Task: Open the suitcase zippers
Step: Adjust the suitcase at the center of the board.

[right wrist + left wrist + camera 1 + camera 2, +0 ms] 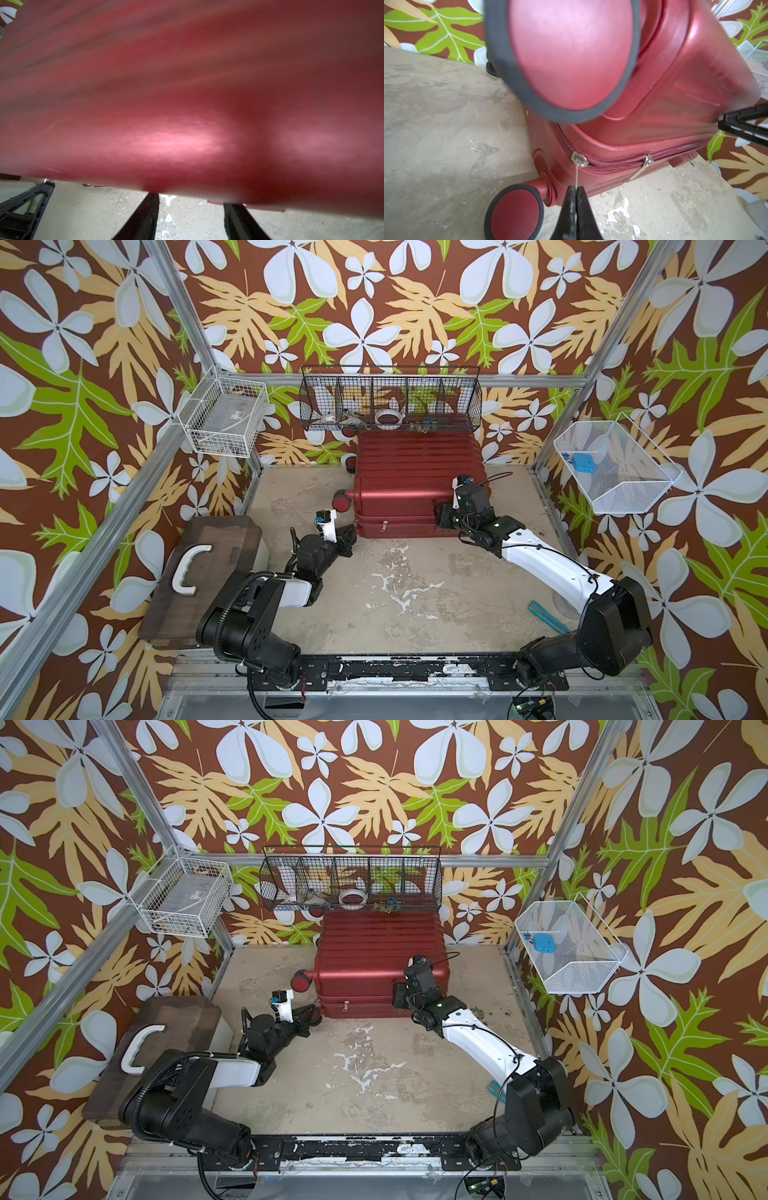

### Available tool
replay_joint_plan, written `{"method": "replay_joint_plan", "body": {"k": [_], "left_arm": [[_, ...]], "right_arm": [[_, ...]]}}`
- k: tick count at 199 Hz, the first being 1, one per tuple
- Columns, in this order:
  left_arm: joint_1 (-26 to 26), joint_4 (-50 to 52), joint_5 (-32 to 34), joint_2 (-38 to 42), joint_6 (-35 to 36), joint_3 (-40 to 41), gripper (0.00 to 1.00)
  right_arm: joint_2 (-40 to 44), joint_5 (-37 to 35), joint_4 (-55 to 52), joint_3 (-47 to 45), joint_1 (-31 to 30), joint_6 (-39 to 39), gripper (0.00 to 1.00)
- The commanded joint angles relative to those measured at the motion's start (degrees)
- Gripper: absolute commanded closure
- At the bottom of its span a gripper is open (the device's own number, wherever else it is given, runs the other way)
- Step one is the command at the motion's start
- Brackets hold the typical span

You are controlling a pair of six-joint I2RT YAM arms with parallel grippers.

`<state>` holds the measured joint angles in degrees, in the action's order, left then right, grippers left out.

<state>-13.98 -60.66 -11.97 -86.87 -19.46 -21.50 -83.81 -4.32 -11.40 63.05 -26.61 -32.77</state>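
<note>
**Figure. Suitcase on the desk, both hands at its near side.**

The dark-red ribbed suitcase (415,481) lies flat on the desk (415,593) in both top views. Its far side sits beneath the black wire basket (390,402). Red-and-black wheels (341,501) project from one end.

The zippers (612,164) form a dark-red band along the seam of the suitcase's near side, curving round the wheel-end corner. The teeth between the two sliders appear parted.

The left hand (576,188) is closed tight on the corner pull tab (579,161). The left wrist view shows the tab edge-on, stretched straight from its slider to the pinched fingertips. In a top view this hand (351,536) sits just beside the suitcase's near wheel-end corner.

A second pull tab (637,170), farther along the near side from the wheels, hangs slanted against the lower shell.

The right hand (441,517) is at the suitcase's near corner opposite the wheels. In the right wrist view its jaws (192,199) stand partly apart. The fingertips (152,199) meet the blurred shell's edge, with only bare desk between them and nothing gripped.

A brown box (216,556) with a white handle lies well apart, beyond the suitcase's wheel end.
</note>
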Motion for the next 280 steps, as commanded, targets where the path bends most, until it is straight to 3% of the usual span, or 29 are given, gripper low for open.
{"method": "replay_joint_plan", "body": {"k": [1,51,98,146,196,239,262,280], "left_arm": [[2.45,-0.65,4.78,0.39,0.18,-0.39,1.00],[7.11,0.54,0.79,-3.45,0.82,-4.68,1.00],[7.09,-2.36,-11.58,-4.10,1.31,-4.94,1.00],[-3.96,0.70,-14.90,4.71,11.73,-2.04,1.00],[-12.89,2.30,-13.68,4.56,11.25,-1.93,1.00],[-19.29,2.89,-13.35,3.29,14.56,-1.00,1.00],[-23.93,3.81,-12.76,2.90,17.85,-1.24,1.00],[-26.19,4.15,-12.54,2.26,18.46,-1.96,1.00]], "right_arm": [[0.23,-2.13,5.92,-0.38,2.29,0.09,0.47],[0.22,-0.26,6.05,0.76,7.82,0.85,0.47],[4.02,3.68,3.44,0.03,8.86,2.10,0.45],[13.52,5.27,-5.23,-1.05,3.58,5.02,0.44],[18.35,3.00,-11.26,1.35,-4.27,3.08,0.43],[7.29,-1.94,-10.22,11.44,-16.23,2.36,0.43],[-1.82,-3.37,-12.24,20.20,-19.54,2.90,0.44],[-7.74,-4.73,-14.19,26.24,-20.91,3.49,0.50]]}}
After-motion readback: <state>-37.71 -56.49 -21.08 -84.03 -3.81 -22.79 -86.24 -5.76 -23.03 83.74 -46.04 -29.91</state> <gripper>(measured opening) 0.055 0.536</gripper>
